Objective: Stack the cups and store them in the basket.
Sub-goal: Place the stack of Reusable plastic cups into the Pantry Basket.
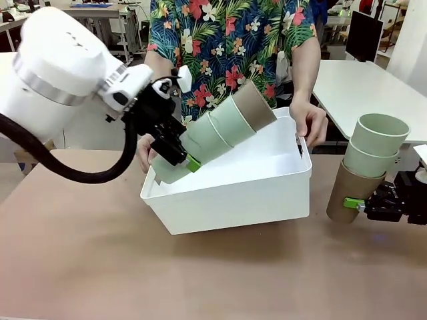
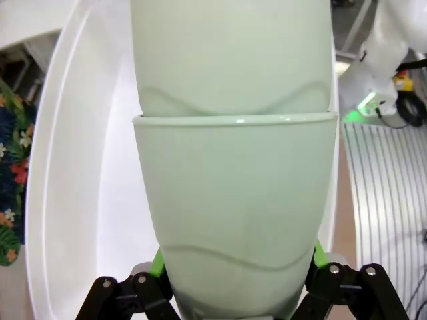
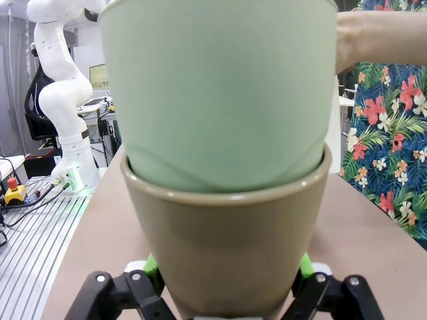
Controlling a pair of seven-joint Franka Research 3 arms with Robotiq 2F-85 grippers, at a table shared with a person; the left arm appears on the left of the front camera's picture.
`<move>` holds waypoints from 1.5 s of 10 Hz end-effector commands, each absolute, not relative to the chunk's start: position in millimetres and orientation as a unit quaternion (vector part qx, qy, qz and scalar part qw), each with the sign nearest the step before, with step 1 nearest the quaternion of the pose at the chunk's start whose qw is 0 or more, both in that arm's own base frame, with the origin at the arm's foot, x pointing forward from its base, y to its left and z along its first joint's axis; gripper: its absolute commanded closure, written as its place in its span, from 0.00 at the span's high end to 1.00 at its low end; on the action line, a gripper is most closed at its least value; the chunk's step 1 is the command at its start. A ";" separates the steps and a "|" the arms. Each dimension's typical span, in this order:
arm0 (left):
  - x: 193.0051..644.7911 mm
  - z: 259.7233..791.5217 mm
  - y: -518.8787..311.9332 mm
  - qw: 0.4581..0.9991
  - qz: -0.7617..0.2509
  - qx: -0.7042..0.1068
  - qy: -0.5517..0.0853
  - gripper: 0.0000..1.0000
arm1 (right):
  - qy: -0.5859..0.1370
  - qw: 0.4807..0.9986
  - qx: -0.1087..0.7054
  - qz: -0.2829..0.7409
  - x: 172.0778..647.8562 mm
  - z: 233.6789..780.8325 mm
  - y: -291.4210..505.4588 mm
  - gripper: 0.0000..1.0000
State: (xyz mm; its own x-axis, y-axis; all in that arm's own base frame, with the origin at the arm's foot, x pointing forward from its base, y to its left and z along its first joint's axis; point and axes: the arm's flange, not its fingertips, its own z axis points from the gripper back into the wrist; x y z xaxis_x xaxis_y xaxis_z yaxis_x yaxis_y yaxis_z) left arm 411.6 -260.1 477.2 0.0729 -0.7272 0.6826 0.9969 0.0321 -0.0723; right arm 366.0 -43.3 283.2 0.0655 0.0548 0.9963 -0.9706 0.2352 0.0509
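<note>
1. Cups: two nested stacks of three, one per gripper, neither in the basket yet.
2. Left stack = mint, mint, tan at the far end. It's tilted, tan end up & to the right, gripped end low over the basket's near-left rim. Prob. angled so it can go in lying down; the basket is much wider than a cup, so a stack should fit on its side.
3. Left gripper: jaws pinching the lowest mint cup near its base. In the left wrist view the green pads sit on opp. sides of it, w/ the second mint cup seated inside & the white basket interior behind.
4. Basket looks tipped toward the robot. Person's hand grips the far-right rim; other hand is partly hidden behind the left gripper. Likely held so to open the mouth to the stack & stop it sliding.
5. Right stack = tan at bottom, two mint above. Near upright w/ a slight lean, looks clear of the table, well to the right of the basket. Reads as parked, waiting its turn.
6. Right gripper: jaws clamped from the side on the tan cup, low down. Right wrist view has its wall btwn both pads, mint cup nested above.
7. Judgement: stacking done, storing not. Next = lower the left stack in, let go, then bring the right one across.
</note>
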 end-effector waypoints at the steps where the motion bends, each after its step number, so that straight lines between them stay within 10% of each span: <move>1: 431.7 479.7 -277.1 0.692 -0.634 -0.261 -0.224 0.85 | -0.528 0.582 0.433 0.442 366.6 287.5 -43.2 0.85; 15: 463.2 383.4 -335.9 0.723 -0.649 -0.177 -0.157 0.85 | -0.528 0.582 0.433 0.442 366.6 287.5 -43.2 0.85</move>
State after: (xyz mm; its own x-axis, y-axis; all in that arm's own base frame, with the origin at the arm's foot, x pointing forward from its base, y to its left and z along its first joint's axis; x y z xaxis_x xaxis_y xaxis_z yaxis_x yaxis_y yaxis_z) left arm 460.3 -327.3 379.7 0.0896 -0.8806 0.4652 0.9955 0.0652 -0.0684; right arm 365.9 -43.3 283.1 0.0656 0.0549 0.9963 -0.9706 0.2353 0.0509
